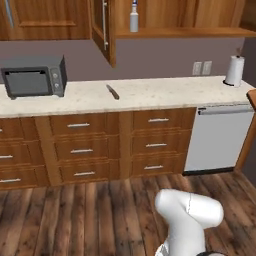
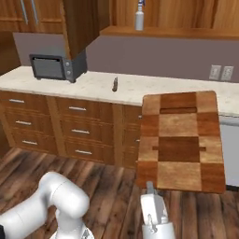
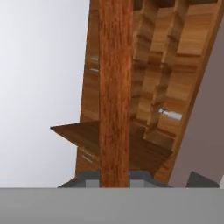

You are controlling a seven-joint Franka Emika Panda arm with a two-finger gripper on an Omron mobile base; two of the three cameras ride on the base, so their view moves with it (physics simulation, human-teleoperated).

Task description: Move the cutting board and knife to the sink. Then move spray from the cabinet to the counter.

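My gripper (image 2: 150, 186) is shut on the lower edge of the cutting board (image 2: 179, 140), a patchwork wooden board held upright above the floor in front of the drawers. In the hand view the board (image 3: 114, 87) runs edge-on up from between my fingers (image 3: 89, 177). The knife (image 1: 112, 92) lies on the beige counter (image 1: 160, 92), also seen as the knife (image 2: 115, 84) from the right. The spray (image 1: 134, 17) stands on the shelf of the cabinet, whose door (image 1: 103, 30) hangs open. The sink is out of view.
A grey microwave (image 1: 35, 76) sits at the counter's left end and a paper towel roll (image 1: 234, 71) at its right end. A white dishwasher (image 1: 220, 140) stands beside the drawers (image 1: 82, 150). Wooden floor lies between me and the cabinets.
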